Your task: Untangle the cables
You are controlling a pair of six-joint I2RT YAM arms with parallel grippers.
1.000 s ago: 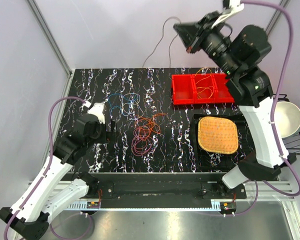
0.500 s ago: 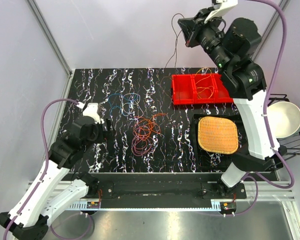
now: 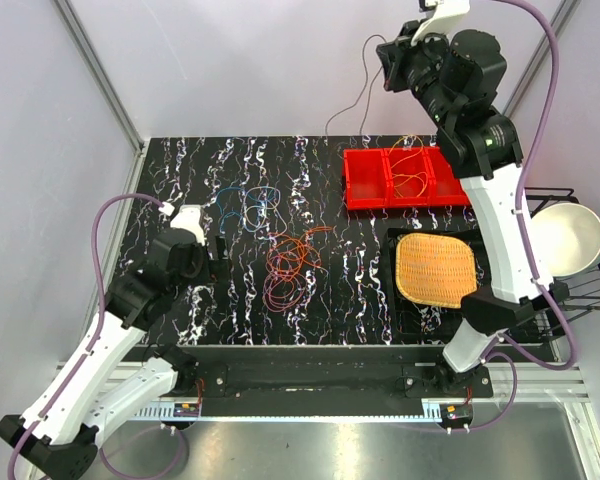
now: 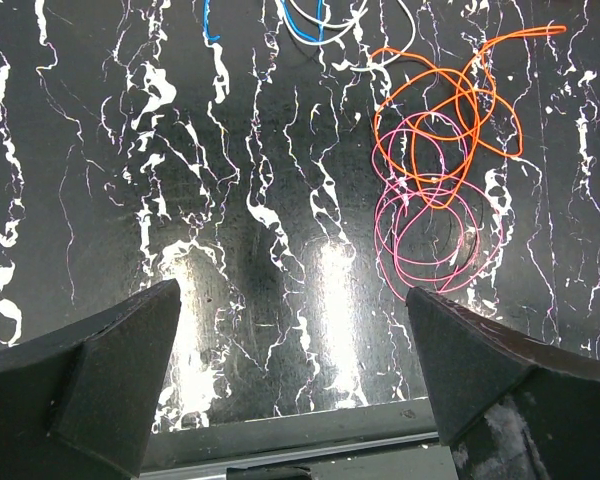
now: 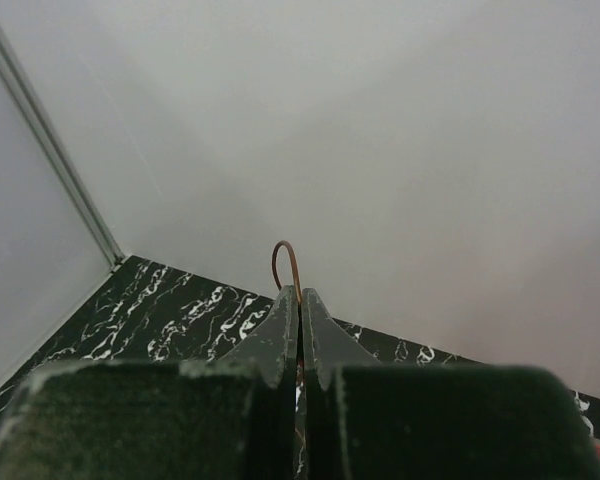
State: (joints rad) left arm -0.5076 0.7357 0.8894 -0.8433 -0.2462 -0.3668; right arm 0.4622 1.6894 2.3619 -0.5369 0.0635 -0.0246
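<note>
Holding its arm high over the far right of the scene, the right gripper (image 3: 388, 62) has its jaws pressed fully together on a thin brown cable (image 5: 283, 244), a short loop of which pokes out past the fingertips in the wrist view. The rest of the strand hangs down and leftward toward the far edge of the table (image 3: 180, 300). That height seems chosen to let the cable's own weight draw it out straight, free of the others. The left gripper (image 4: 290, 300) hovers low over the near left of the table with its jaws spread wide and nothing between them, apparently waiting to pin or pick whichever strand comes next. Just right of it lies the remaining knot: an orange-red cable (image 4: 450, 110) looped over and through a pink cable (image 4: 435, 230), the two touching at several crossings. The blue cables (image 3: 245, 205) sit apart on the far left side. Yellow-orange cables (image 3: 410, 170) rest inside the red tray (image 3: 365, 185) at the far right, probably where sorted strands go (though how many lie there is hard to tell). My guess is the task is partway done.
</note>
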